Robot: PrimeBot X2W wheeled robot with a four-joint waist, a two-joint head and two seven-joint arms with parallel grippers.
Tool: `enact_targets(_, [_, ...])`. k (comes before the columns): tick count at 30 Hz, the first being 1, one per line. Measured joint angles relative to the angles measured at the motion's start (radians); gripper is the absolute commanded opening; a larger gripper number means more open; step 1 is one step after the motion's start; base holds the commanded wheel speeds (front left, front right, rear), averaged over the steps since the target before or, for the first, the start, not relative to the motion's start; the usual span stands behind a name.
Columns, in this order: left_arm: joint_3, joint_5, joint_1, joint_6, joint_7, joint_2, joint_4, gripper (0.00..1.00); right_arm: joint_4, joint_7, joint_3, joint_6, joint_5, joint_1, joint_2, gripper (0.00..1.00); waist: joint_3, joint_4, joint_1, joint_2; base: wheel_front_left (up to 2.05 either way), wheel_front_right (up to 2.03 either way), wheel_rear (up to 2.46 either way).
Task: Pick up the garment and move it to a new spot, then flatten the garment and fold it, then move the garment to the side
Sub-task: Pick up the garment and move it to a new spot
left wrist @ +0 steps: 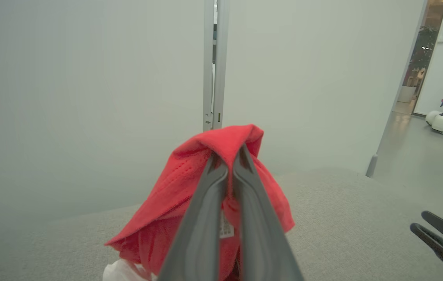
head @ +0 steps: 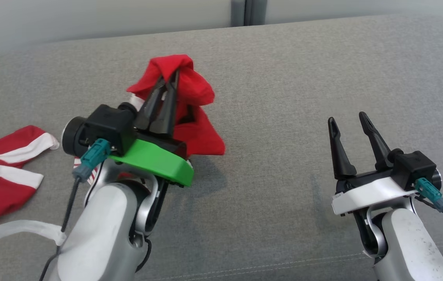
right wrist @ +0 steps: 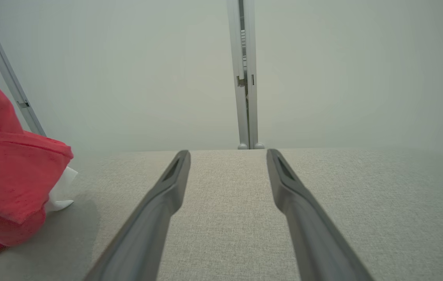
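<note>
While gripping with the left end effector (head: pixel 169 76), note the hold: fingers pressed together on a top fold of the garment (head: pixel 194 91), cloth draped over both tips. Grip placed at a high fold to let the rest hang free and unbunch under its own weight. Hangs as a loose red cone, left of centre over the grey fabric surface (head: pixel 284 78); lower hem at or just above the fabric, contact not resolvable. White trim (head: pixel 135 99) visible beside the fingers. Reads as the pick-and-move step: raised, not yet set at a new spot, not yet flattened or folded

Right end effector (head: pixel 347 118): spread wide, holding nothing, well apart from the garment, low over bare surface. Probably held clear to leave a landing area free and to stand ready for a second corner during flattening

Second red item (head: pixel 7 171) with white stripes: flat at the far left, well apart from the held garment. Pale strip (head: pixel 18 230) near it, nature unclear. Avoid dragging the hanging hem across either

For the next move: expect limp handling. Keep the pinch firm, carry toward the open middle, lower hem-first, then lay out away from the hem. Risk: layers landing bunched, calling for both end effectors to spread them
</note>
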Motion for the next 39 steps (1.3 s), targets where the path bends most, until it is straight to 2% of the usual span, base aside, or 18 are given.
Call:
enact_targets(5, [-0.084, 0.016, -0.008, -0.025, 0.051, -0.024, -0.011, 0.00, -0.016, 0.000, 0.003, 0.000, 0.001, -0.006, 0.010, 1.00, 0.013, -0.081, 0.0000, 0.0000, 0.00, 0.00, 0.00])
enact_targets(9, [-0.155, 0.020, -0.037, -0.056, 0.080, -0.052, 0.042, 0.00, -0.018, 0.000, -0.004, 0.000, 0.007, -0.005, 0.012, 1.00, 0.029, -0.153, 0.0000, 0.0000, 0.00, 0.00, 0.00])
enact_targets(19, [-0.283, -0.037, -0.143, -0.119, 0.085, -0.098, 0.354, 0.00, -0.019, -0.001, -0.006, 0.000, 0.041, -0.003, 0.015, 1.00, 0.091, -0.303, 0.0000, 0.0000, 0.00, 0.00, 0.00])
enact_targets(20, [-0.298, -0.040, -0.154, -0.125, 0.085, -0.099, 0.388, 0.10, -0.019, -0.001, -0.006, 0.000, 0.044, -0.003, 0.015, 1.00, 0.100, -0.310, 0.0000, 0.0000, 0.00, 0.00, 0.00])
enact_targets(21, [-0.308, -0.051, -0.160, -0.128, 0.080, -0.100, 0.417, 0.74, -0.019, -0.001, -0.005, 0.000, 0.048, -0.003, 0.015, 1.00, 0.110, -0.316, 0.0001, 0.0000, 0.00, 0.00, 0.00])
enact_targets(22, [-0.318, -0.057, -0.167, -0.131, 0.069, -0.100, 0.441, 1.00, -0.017, -0.001, -0.004, 0.000, 0.052, -0.003, 0.015, 1.00, 0.119, -0.320, 0.0001, 0.0000, 0.00, 0.00, 0.00])
enact_targets(27, [-0.385, -0.117, -0.211, -0.138, 0.003, -0.100, 0.468, 1.00, -0.011, -0.001, -0.010, 0.000, 0.053, -0.011, 0.016, 1.00, 0.147, -0.320, 0.0001, 0.0000, 0.00, 0.00, 0.00])
enact_targets(31, [-0.416, -0.136, -0.228, -0.134, -0.067, -0.101, 0.451, 1.00, -0.008, -0.001, -0.021, 0.000, 0.044, -0.017, 0.017, 1.00, 0.146, -0.286, 0.0001, 0.0000, 0.00, 0.00, 0.00])
enact_targets(35, [-0.377, -0.142, -0.228, -0.105, -0.126, -0.088, 0.419, 1.00, -0.007, -0.001, -0.037, 0.000, 0.030, -0.018, 0.017, 1.00, 0.132, -0.246, 0.0001, 0.0000, 0.00, 0.00, 0.00])
enact_targets(39, [-0.305, -0.161, -0.215, -0.058, -0.170, -0.029, 0.377, 1.00, -0.007, -0.001, -0.053, 0.000, 0.010, -0.017, 0.017, 1.00, 0.118, -0.202, 0.0001, 0.0000, 0.00, 0.00, 0.00])
